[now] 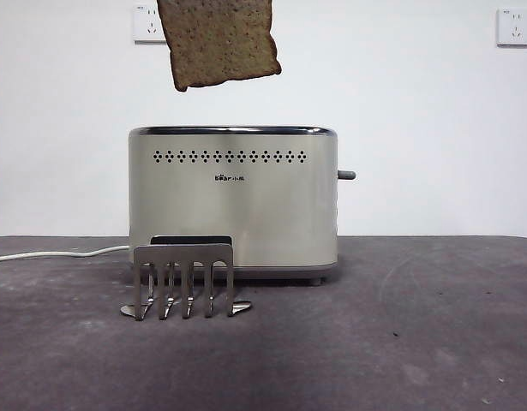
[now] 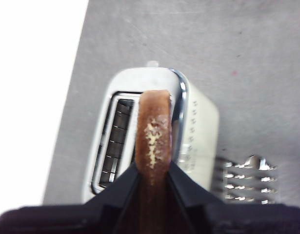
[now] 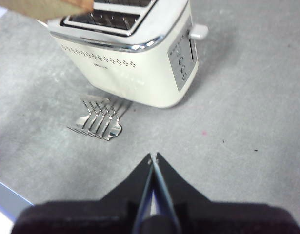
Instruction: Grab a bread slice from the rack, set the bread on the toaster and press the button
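The slice of bread (image 1: 218,41) hangs tilted in the air above the left half of the cream toaster (image 1: 233,201). My left gripper (image 2: 152,178) is shut on the slice (image 2: 152,136), edge-on, over the toaster's open slots (image 2: 113,146). The grey rack (image 1: 184,278) stands empty in front of the toaster. The dark lever button (image 1: 346,175) sticks out of the toaster's right side; it looks pale in the right wrist view (image 3: 198,31). My right gripper (image 3: 153,158) is shut and empty, high above the table, off to the button's side of the toaster (image 3: 135,53).
A white power cord (image 1: 49,253) runs left from the toaster along the table's back edge. Two white wall sockets (image 1: 148,24) (image 1: 513,27) sit on the wall behind. The dark grey tabletop (image 1: 400,325) spreads to the right of the toaster.
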